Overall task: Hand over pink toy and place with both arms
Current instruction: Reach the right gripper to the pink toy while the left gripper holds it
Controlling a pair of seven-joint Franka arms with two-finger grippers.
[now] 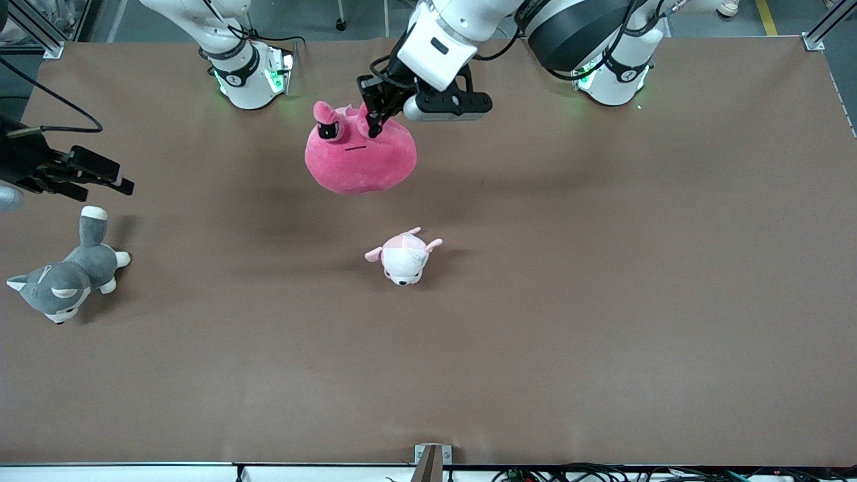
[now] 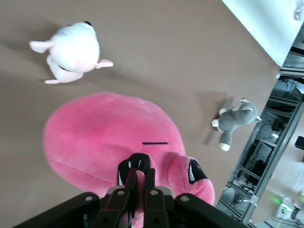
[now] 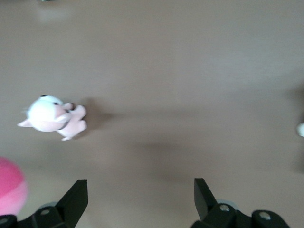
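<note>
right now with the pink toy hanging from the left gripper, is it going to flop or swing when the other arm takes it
Probably floppy: the pink toy hangs off the table from a pinch near its eye by the left gripper, its body sagging below. It likely swings if nudged. It looks light, held by so small a pinch. The right gripper is moving, open, near the grey dog.

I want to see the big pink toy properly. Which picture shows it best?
The front view: the whole pink toy hangs from the left gripper. The left wrist view shows it close but partly hidden; the right wrist view only an edge.
</note>
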